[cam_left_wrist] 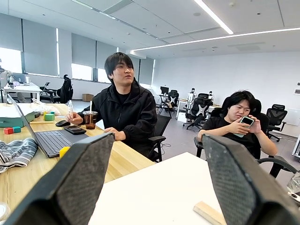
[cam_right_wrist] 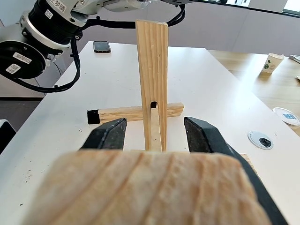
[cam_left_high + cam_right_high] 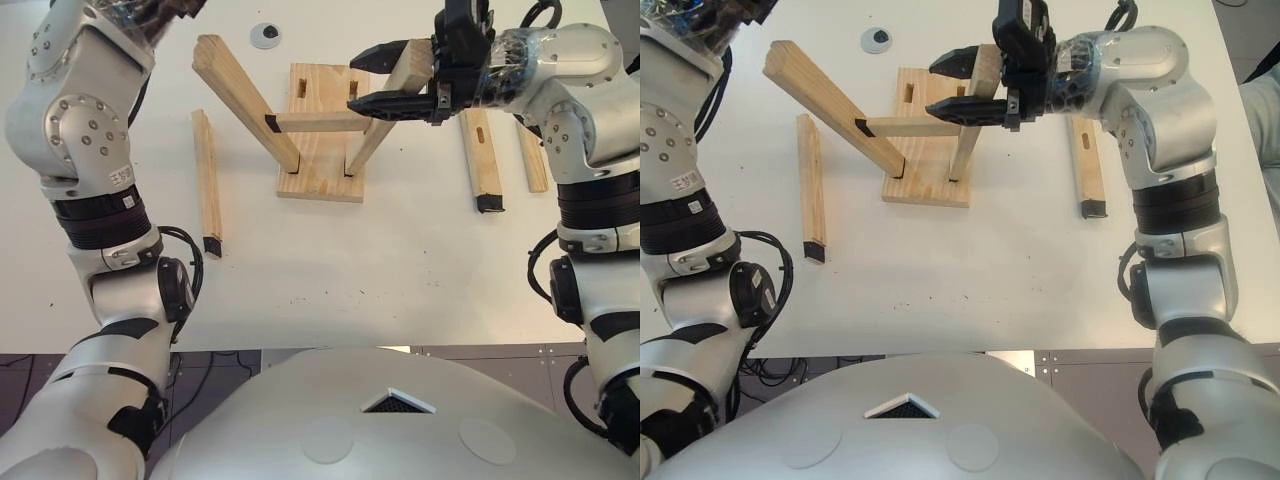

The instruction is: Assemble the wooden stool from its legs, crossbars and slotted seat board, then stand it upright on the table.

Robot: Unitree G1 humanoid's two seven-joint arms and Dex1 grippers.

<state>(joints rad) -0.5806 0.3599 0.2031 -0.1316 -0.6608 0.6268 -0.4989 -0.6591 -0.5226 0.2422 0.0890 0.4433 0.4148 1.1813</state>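
The slotted seat board [image 3: 322, 186] lies flat toward the middle of the table's [image 3: 400, 280] far edge, two legs [image 3: 243, 98] [image 3: 372, 138] standing in its slots and joined by a crossbar [image 3: 315, 122]. The right gripper [image 3: 352, 82] holds the top of the right-hand leg between its fingers, while the left gripper [image 1: 159, 183] is held above the tabletop, pads apart with nothing between them. A loose leg [image 3: 207, 185] lies toward the left edge, two more pieces [image 3: 482, 160] [image 3: 533, 155] lie toward the right edge, and a wide stretch of tabletop runs from the board to the near edge.
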